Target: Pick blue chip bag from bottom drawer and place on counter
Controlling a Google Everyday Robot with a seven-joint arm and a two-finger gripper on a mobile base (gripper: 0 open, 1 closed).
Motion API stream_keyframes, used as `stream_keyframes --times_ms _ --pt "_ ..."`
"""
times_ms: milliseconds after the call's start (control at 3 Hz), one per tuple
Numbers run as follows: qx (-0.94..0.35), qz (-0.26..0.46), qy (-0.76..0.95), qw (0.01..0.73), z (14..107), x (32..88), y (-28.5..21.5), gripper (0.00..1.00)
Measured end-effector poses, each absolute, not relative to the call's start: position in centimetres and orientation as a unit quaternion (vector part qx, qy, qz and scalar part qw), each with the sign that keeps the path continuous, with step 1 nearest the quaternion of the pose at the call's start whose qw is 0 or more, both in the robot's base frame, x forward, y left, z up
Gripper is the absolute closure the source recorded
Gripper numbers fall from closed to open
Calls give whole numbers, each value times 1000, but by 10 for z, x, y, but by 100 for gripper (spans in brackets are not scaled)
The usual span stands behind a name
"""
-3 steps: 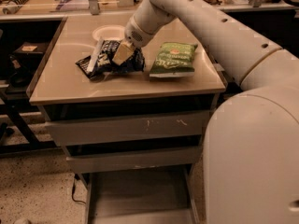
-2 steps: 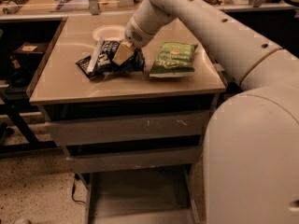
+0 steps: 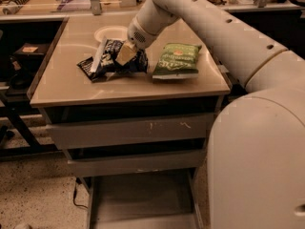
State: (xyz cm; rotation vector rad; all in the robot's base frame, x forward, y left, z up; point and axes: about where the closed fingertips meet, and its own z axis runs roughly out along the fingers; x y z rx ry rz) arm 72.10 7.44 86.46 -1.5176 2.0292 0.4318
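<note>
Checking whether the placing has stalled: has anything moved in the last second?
Nothing has visibly changed. The tool stays at the blue bag on the counter, the green bag lies beside it as before, and the bottom drawer stays open.

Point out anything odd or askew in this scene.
The bottom drawer stands pulled out. On the counter, the blue chip bag lies crumpled and tilted under the gripper, beside the flat green chip bag.
</note>
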Motion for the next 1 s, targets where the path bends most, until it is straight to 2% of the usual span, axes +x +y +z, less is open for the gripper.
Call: stream_keyframes --times_ms 333,667,1000 --pt "-567 161 757 282 865 721 74 11" --pt "-567 161 757 282 865 721 74 0" --pt "-567 161 757 282 865 721 74 0"
